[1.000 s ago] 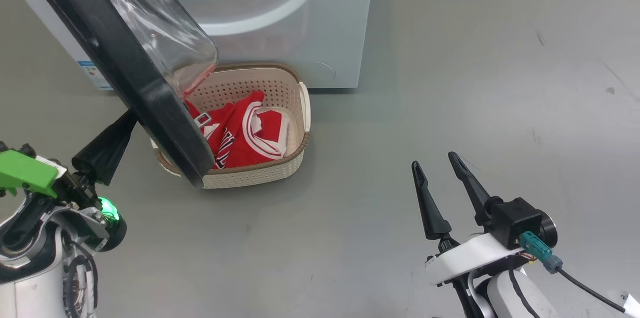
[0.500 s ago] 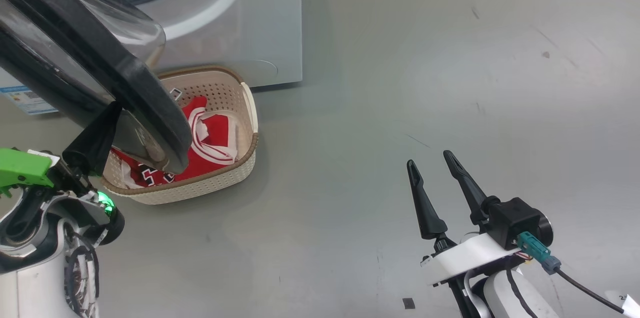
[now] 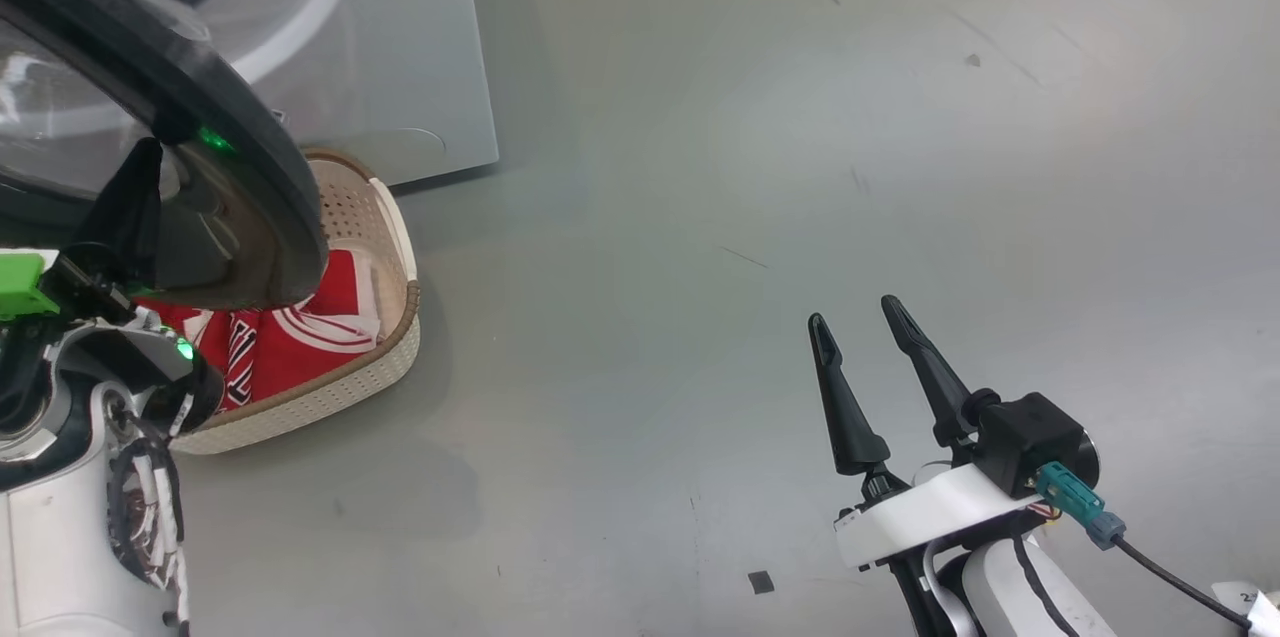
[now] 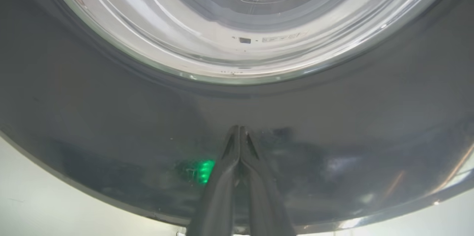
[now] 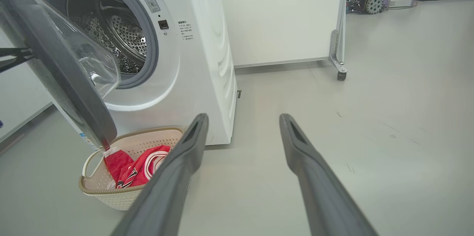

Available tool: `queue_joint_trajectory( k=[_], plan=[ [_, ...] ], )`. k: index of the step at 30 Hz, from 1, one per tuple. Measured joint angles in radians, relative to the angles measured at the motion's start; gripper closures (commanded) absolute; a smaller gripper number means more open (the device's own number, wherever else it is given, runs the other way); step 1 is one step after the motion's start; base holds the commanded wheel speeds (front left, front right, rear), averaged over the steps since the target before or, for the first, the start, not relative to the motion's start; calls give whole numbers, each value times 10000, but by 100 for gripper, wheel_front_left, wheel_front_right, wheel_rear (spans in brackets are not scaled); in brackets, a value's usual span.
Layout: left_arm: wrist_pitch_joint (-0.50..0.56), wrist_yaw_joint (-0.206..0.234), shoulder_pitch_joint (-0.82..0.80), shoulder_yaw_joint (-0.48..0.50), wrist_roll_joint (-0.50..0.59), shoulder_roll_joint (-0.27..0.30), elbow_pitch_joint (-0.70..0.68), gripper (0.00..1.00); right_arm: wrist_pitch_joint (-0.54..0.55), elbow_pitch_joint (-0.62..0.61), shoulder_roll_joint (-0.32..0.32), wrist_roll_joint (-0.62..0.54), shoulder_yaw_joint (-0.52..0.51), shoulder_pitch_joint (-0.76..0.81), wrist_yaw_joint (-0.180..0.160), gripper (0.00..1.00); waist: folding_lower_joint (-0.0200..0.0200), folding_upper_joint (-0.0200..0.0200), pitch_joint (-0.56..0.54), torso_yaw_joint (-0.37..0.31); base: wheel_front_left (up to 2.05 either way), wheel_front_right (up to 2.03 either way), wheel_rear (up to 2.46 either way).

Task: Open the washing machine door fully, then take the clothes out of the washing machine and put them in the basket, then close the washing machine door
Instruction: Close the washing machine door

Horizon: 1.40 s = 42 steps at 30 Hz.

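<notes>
Jaws pinched together on your left gripper (image 4: 240, 128), tips against the black ring of the washing machine door (image 4: 111, 110), likely to push it closed. Your right gripper (image 5: 243, 117) is spread wide, empty, parked clear. Ahead-left of it, clothes (image 5: 137, 169) sit in the basket (image 5: 111, 195). Beyond is the washing machine (image 5: 207, 62), drum apparently empty.
</notes>
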Motion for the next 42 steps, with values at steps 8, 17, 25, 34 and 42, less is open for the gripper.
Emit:
queue_joint_trajectory(
  k=[8,17,25,34,42],
  plan=[
    [-894,6,-728,-198,0,-4,119,100,0,-236,10,104,-17,0,-167,0,0,0,269,-516,0,0,0],
    [-1561,6,-1325,-631,2,-12,566,100,0,-393,48,274,-35,-1,-334,0,0,0,484,-853,0,0,0],
    [-1438,-345,-1294,-1315,77,-36,780,100,0,-577,54,261,-313,-2,-428,0,0,0,423,-567,0,0,0],
    [-836,-1363,61,-2658,1062,-38,683,100,0,-646,52,-98,-763,-14,-374,0,0,0,210,181,0,0,0],
    [-874,-2370,1226,-3670,2792,341,207,100,-2,-581,-27,-397,-901,-71,-13,0,0,0,-130,1180,0,0,0]
  ],
)
